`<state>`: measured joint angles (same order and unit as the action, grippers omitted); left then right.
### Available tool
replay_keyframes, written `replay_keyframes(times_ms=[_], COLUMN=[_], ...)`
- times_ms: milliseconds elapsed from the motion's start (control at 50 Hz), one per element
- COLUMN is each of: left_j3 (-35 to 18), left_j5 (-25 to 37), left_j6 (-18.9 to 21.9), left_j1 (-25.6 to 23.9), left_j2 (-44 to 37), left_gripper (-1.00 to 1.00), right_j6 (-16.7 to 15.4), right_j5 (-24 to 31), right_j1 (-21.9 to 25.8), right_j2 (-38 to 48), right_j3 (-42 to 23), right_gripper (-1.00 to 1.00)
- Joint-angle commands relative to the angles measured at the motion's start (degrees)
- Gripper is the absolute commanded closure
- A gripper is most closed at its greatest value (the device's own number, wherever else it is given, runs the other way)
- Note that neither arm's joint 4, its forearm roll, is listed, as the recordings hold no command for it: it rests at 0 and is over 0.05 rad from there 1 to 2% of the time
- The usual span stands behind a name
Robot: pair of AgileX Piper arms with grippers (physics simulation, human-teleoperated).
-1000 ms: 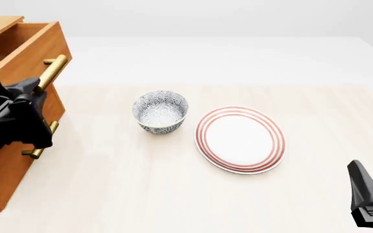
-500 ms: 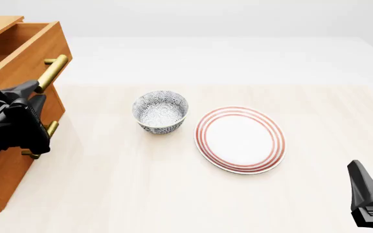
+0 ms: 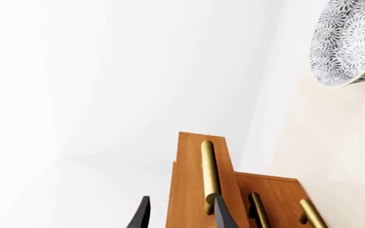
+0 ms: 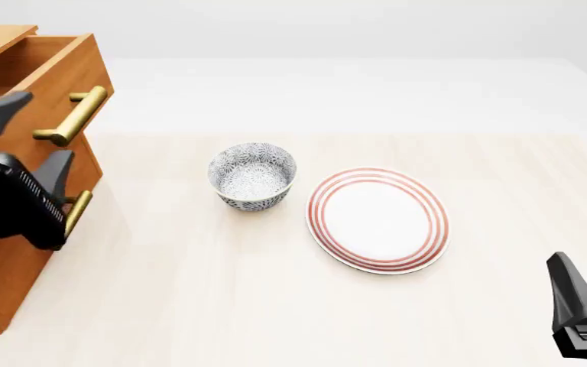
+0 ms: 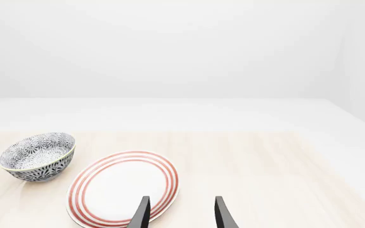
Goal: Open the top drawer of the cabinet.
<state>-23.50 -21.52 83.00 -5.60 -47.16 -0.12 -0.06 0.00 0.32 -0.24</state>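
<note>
Orange-brown top drawer stands pulled out, left gripper off its handle

Orange-brown wood fills the far left of the front view, where the cabinet [image 4: 8, 260] stands at the left edge of the pale surface [image 4: 273, 306]. Its top drawer [image 4: 43, 80] juts out beyond the fronts of the two drawers below, its open box visible from above. The brass bar handle [image 4: 72, 115] on the drawer front is bare, with nothing gripping it.

The left gripper [image 4: 28, 141] hangs just in front of the cabinet, its two dark fingers spread wide apart and empty; one fingertip [image 4: 8, 103] sits up beside the drawer front, the other lower, close to the handle of the middle drawer [image 4: 77, 210]. From the left wrist view the top drawer's handle [image 3: 209, 175] runs past one finger rather than between the pair.

Near the middle of the surface sits a blue-and-white patterned bowl [image 4: 253, 176], and just beside it, to its right and apart from it, a white plate with red rings [image 4: 377, 220].

The right gripper [image 5: 181, 211] is down at the near right corner, well apart from everything. Its fingers stand parted with nothing between them, pointing toward the plate [image 5: 124, 187] and bowl [image 5: 38, 156]
</note>
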Motion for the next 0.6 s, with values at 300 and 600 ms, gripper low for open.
replay_keyframes(times_ms=[300,600], left_j3=[-2.59,-13.89], left_j5=[9.16,26.68], left_j6=[-8.34,-28.82], left_j1=[-2.98,-2.77], left_j2=[7.50,9.13], left_gripper=[-1.00,-1.00], right_j6=[0.03,0.05], right_j5=[-0.04,0.02], right_j1=[-0.03,-0.03], right_j2=[0.02,-0.05], right_j3=[0.01,0.02], right_gripper=[-1.00,-1.00])
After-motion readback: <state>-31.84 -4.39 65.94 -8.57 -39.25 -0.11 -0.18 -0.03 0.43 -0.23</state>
